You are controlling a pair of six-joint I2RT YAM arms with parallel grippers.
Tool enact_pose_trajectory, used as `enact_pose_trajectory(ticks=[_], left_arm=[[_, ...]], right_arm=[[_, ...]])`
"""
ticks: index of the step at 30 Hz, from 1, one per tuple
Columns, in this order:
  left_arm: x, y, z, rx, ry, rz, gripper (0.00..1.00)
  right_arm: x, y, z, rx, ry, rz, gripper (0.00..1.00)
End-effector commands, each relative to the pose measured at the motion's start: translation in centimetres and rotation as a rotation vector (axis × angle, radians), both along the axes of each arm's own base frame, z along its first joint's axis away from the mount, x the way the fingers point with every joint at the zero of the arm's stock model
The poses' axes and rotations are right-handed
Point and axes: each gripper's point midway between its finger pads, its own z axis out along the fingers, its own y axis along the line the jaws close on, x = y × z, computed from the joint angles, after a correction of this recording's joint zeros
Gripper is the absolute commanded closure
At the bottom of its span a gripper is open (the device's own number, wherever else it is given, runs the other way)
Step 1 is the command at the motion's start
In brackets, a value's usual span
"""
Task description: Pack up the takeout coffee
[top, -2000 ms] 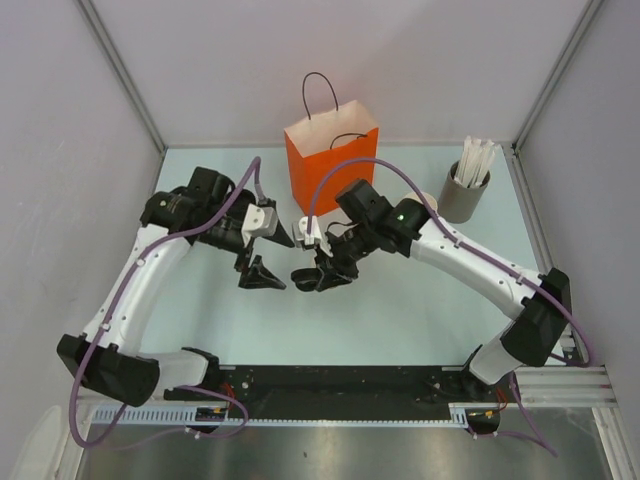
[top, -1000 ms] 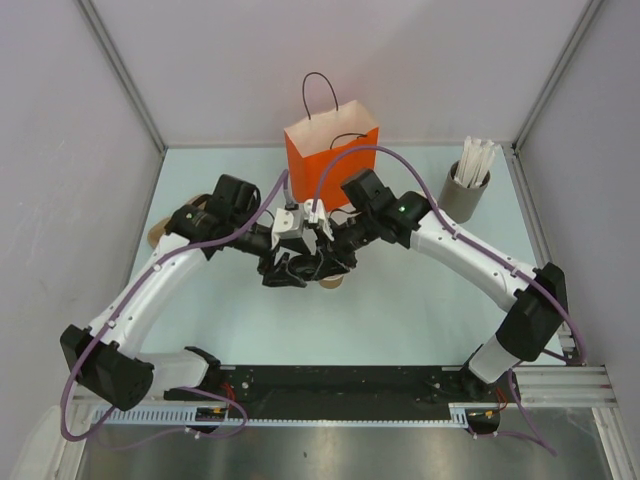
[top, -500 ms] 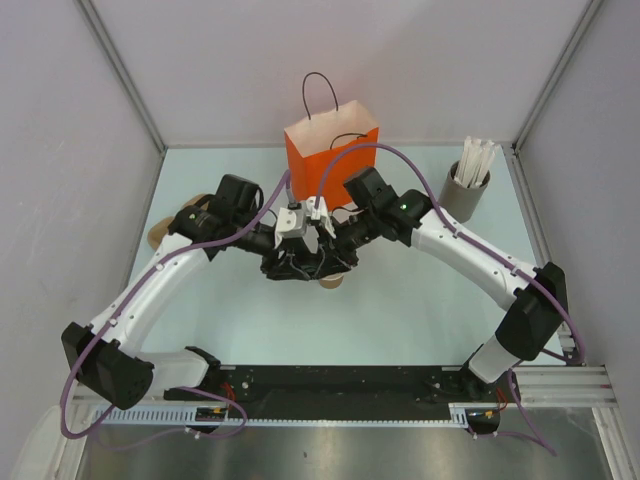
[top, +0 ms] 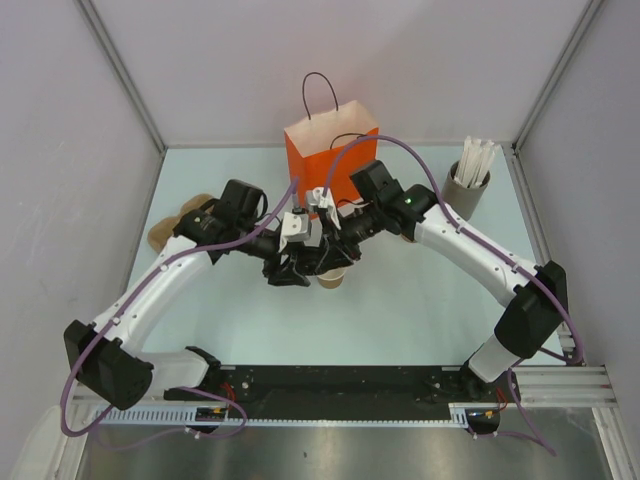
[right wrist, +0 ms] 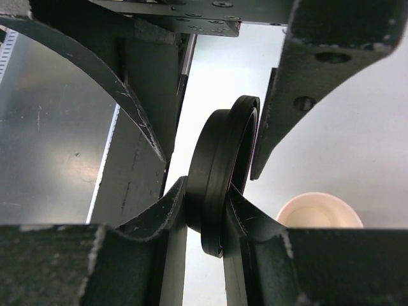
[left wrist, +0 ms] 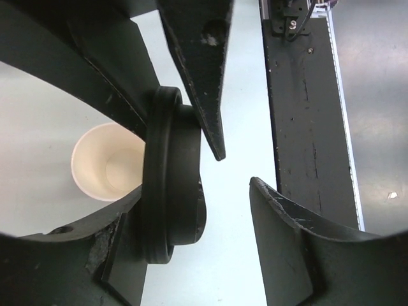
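The tan paper cup (top: 331,279) stands upright and open on the table, just under both grippers; its pale inside shows in the left wrist view (left wrist: 105,169) and the right wrist view (right wrist: 319,213). The round black lid (right wrist: 217,178) is held on edge above the table. My right gripper (right wrist: 207,191) is shut on it, one finger on each face. My left gripper (left wrist: 220,194) is open around the same lid (left wrist: 172,191): the lid lies against one finger, with a wide gap to the other. In the top view the two grippers (top: 293,268) (top: 322,258) meet and hide the lid.
An orange paper bag (top: 330,165) with dark handles stands open just behind the grippers. A grey cylinder of white sticks (top: 465,185) is at the back right. A stack of tan cups (top: 175,225) lies at the left, partly behind the left arm.
The left arm has swung right and met the right gripper above the cup. Since then the right gripper has shifted slightly toward the bag.
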Motion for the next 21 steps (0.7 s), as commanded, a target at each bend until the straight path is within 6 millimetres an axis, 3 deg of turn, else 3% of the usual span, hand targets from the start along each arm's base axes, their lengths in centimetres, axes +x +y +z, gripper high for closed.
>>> enact_pose_trajectory(ticks=[1, 21], left_arm=[[0.1, -0.3, 1.1, -0.031, -0.032, 0.014, 0.36], [0.3, -0.6, 2.3, -0.066, -0.017, 0.015, 0.45]], right_arm=[[-0.3, 0.4, 2.6, 0.068, -0.049, 0.017, 0.77], [-0.5, 1.1, 1.2, 0.043, -0.022, 0.031, 0.76]])
